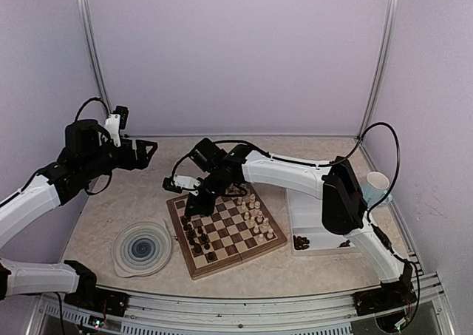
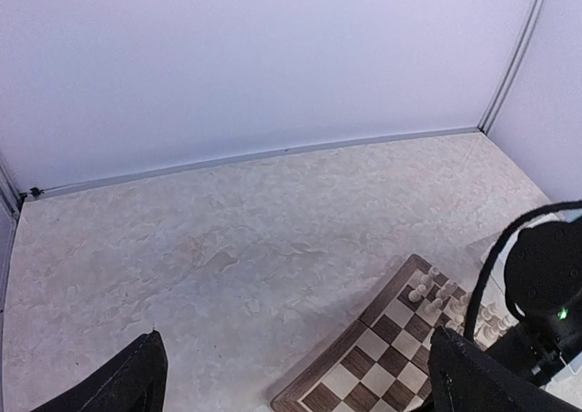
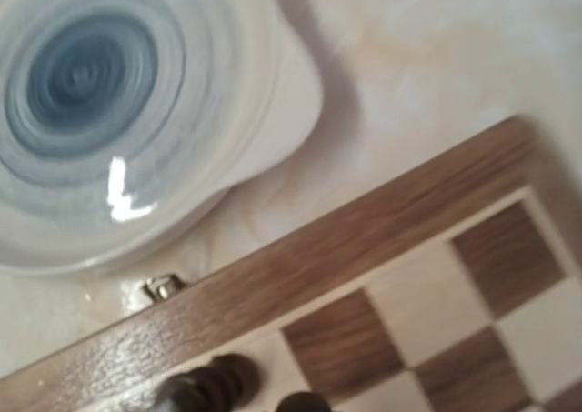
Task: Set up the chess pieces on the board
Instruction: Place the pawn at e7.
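The board (image 1: 235, 231) lies at the table's middle, turned at an angle. Dark chess pieces (image 1: 196, 237) stand on its left squares and cream chess pieces (image 1: 255, 211) on its right squares. My right gripper (image 1: 192, 203) reaches down over the board's far-left corner and is shut. Its wrist view is blurred, with the board's border (image 3: 346, 248) and dark pieces (image 3: 214, 386) at the bottom edge; whether one of them is held I cannot tell. My left gripper (image 1: 150, 151) hangs high at the far left, open and empty, its fingers (image 2: 136, 380) spread over bare table beside the board (image 2: 377, 371).
A round blue-swirl plate (image 1: 143, 248) sits left of the board, also filling the upper left of the right wrist view (image 3: 91, 94). A white two-compartment tray (image 1: 318, 224) with a few dark pieces (image 1: 301, 241) lies to the right. A paper cup (image 1: 377, 183) stands at the far right. Walls enclose the table.
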Motion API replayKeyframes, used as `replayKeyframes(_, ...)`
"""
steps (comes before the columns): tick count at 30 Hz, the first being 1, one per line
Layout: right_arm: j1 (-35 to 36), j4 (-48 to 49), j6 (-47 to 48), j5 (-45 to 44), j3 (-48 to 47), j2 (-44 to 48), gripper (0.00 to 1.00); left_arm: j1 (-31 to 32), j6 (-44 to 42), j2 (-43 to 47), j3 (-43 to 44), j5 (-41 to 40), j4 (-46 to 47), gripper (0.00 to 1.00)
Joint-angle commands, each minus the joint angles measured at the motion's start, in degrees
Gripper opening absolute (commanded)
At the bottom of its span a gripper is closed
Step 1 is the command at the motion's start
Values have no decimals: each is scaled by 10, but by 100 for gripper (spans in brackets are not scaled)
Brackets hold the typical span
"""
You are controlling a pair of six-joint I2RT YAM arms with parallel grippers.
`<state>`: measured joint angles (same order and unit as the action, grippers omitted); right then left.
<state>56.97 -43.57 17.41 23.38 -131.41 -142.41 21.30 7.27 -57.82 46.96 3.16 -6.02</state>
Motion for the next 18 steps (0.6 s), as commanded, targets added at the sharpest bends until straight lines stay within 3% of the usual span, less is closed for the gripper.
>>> replayKeyframes(1,8,-27,32,-42,-18,-14,0,-14,15,-4,4,-20,-11,99)
replayKeyframes(18,14,-51,50,-56,4,-2,0,-19,15,-15,5,-12,-14,99)
